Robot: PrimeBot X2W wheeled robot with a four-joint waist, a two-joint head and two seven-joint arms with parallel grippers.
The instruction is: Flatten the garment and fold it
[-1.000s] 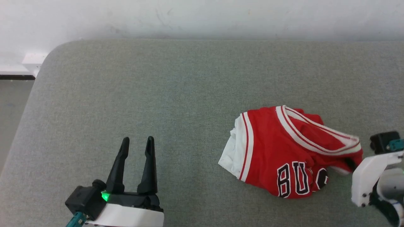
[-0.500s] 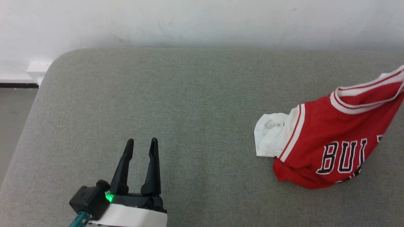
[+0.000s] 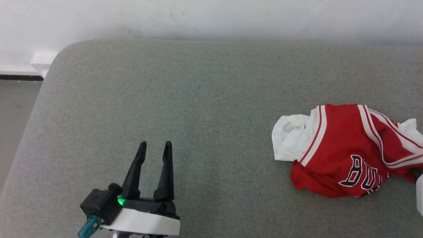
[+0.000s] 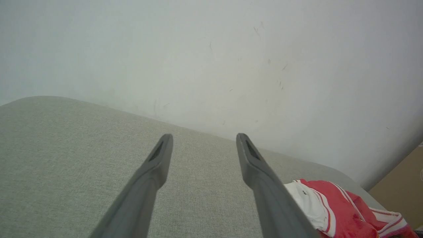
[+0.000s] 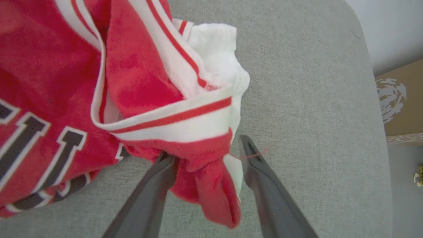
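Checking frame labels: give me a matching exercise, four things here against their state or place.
Things:
1. left gripper
2. right gripper
3. garment
4. cardboard box

States or places:
a. crumpled on the grey cushion, robot's right side
b. brown, beyond the cushion's edge
c. open over bare cushion
d. open, red fabric lying in its gap

Pairs: 1-c, 2-d, 3-a, 4-b

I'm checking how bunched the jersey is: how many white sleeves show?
2. One white sleeve sticks out at the jersey's left end in the head view; the other is bunched at its right end. Folds may hide part of each.
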